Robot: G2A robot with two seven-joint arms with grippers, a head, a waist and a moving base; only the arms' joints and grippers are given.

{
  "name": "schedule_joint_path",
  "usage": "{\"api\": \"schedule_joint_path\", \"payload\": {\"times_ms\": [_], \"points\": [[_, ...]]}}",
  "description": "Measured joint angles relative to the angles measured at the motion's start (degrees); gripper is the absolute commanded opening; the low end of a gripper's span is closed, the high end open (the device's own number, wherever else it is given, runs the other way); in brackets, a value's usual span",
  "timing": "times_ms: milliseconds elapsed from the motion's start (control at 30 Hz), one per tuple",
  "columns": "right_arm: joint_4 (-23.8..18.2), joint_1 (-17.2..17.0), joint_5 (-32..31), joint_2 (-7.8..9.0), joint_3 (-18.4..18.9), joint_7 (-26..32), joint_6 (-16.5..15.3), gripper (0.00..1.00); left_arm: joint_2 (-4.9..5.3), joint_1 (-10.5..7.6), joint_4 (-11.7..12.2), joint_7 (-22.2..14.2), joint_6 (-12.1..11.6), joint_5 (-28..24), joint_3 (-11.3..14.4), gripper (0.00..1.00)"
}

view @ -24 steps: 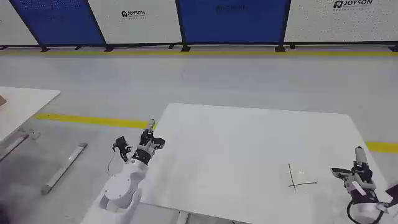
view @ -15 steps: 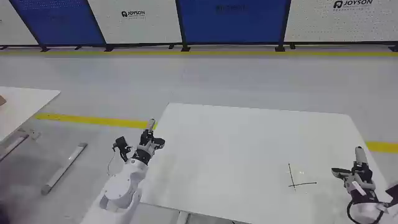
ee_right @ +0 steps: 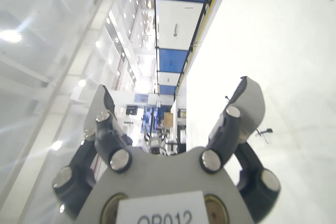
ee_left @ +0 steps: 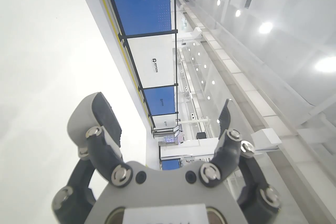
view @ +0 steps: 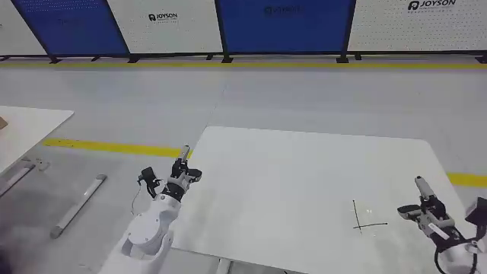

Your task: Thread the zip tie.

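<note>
**Item 1.** Thin black plastic zip ties [view: 354,215]. Two slender strips lay flat on the white rectangular table [view: 304,167], in its near right part. One strip crossed the other close to its end, making a rough cross. They lay apart from both grippers. In the right wrist view, one black strip with a small head [ee_right: 263,132] lay on the tabletop beside a grey finger.

**Item 2.** Right gripper [view: 418,198]. It was held over the table near the right edge, near the zip ties and to their right, not touching them. In its own wrist view, the right gripper [ee_right: 174,86] had its grey, black-padded fingers spread wide apart.

**Item 3.** Left gripper [view: 183,164]. It was held at the table's left edge, well apart from the zip ties. In its own wrist view, the left gripper [ee_left: 162,104] likewise had its fingers wide apart.

**Item 4.** Surroundings. Blue and white perforated wall panels [view: 285,11] stood along the far side of the grey floor. A yellow floor stripe [view: 114,147] ran behind the table. A second white table [view: 27,125] stood at the far left.
</note>
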Motion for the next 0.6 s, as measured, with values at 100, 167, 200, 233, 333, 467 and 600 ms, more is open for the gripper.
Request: {"api": "schedule_joint_path", "payload": {"times_ms": [100,167,200,233,333,467,600], "points": [[2.19,2.70,0.55,1.06,2.13,15.10,2.54,1.00,0.00,0.00,0.00,0.00,0.00,0.00,0.00,1.00],[2.39,2.91,0.45,1.11,2.25,20.12,2.62,1.00,0.00,0.00,0.00,0.00,0.00,0.00,0.00,1.00],[2.33,2.87,0.40,1.09,2.18,20.93,2.57,1.00,0.00,0.00,0.00,0.00,0.00,0.00,0.00,1.00],[2.30,2.83,0.39,1.08,2.16,20.26,2.55,1.00,0.00,0.00,0.00,0.00,0.00,0.00,0.00,1.00],[2.28,2.81,0.39,1.08,2.14,15.29,2.53,1.00,0.00,0.00,0.00,0.00,0.00,0.00,0.00,1.00],[2.28,2.82,0.39,1.08,2.15,14.97,2.53,1.00,0.00,0.00,0.00,0.00,0.00,0.00,0.00,1.00],[2.70,2.95,1.03,1.12,2.35,15.83,2.39,1.00,0.00,0.00,0.00,0.00,0.00,0.00,0.00,1.00]]}}
